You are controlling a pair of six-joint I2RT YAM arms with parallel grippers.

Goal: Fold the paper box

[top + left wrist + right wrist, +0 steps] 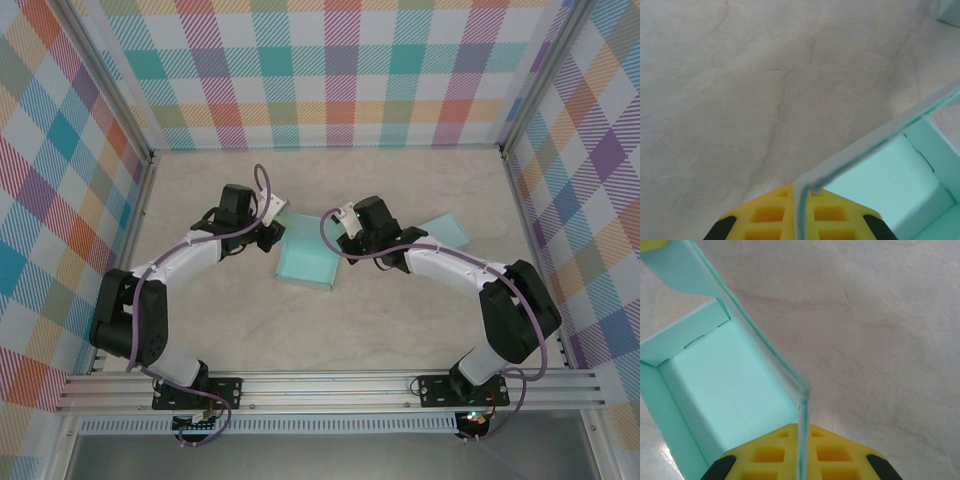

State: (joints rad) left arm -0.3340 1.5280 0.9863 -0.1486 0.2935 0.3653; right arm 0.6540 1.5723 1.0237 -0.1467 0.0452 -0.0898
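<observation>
The paper box [305, 262] is a pale teal open tray lying mid-table between the two arms. My left gripper [272, 235] is at its left wall. In the left wrist view the yellow pads [767, 215] are pressed together on the thin upright wall edge, gripper [801, 202], with the box's inside [880, 180] to the right. My right gripper [343, 243] is at the box's right wall. Its yellow pads [840, 455] pinch that wall's edge, gripper [802, 442], and the box's floor [725, 385] lies to the left.
A second teal piece [447, 234] lies flat behind the right arm, and its corner [951, 10] shows in the left wrist view. Plaid walls [330, 70] close in three sides. A metal rail [330, 388] runs along the near edge.
</observation>
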